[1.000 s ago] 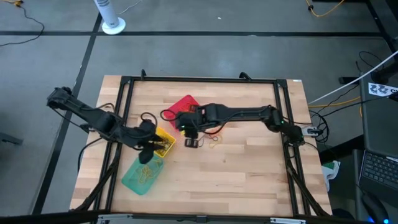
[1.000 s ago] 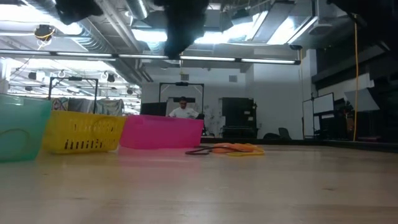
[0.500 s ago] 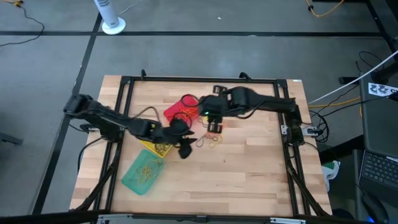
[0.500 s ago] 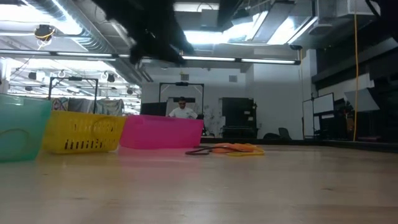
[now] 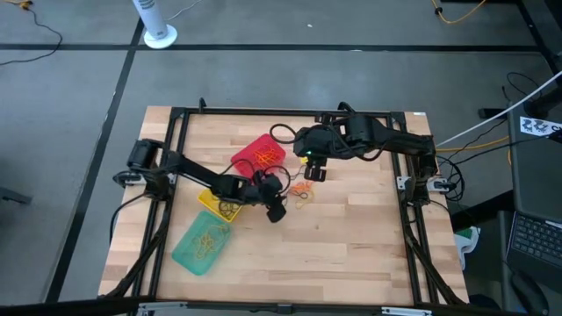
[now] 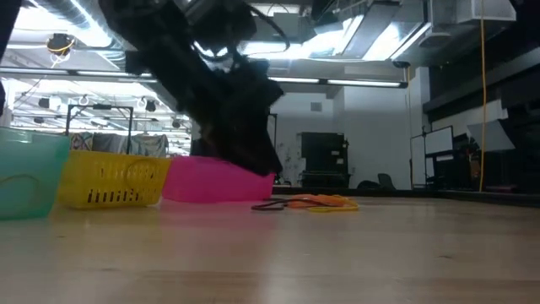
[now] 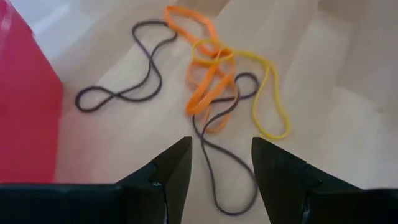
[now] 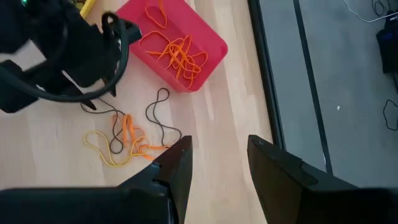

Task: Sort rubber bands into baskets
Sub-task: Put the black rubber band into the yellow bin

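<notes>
Left gripper [image 5: 277,211] over the loose rubber bands [image 7: 217,93]
Only its wrist view shows fingers apart, empty (right gripper [image 8: 217,155] parted too, raised near the red basket [image 8: 177,43]).

The table [image 5: 351,237] is pale wooden planks framed by black metal rails [image 5: 281,112]. A white fan base [image 5: 160,35] stands on the grey floor beyond it. Near the right side, a laptop keyboard [image 5: 536,237] and white cables [image 5: 492,123] lie.
</notes>
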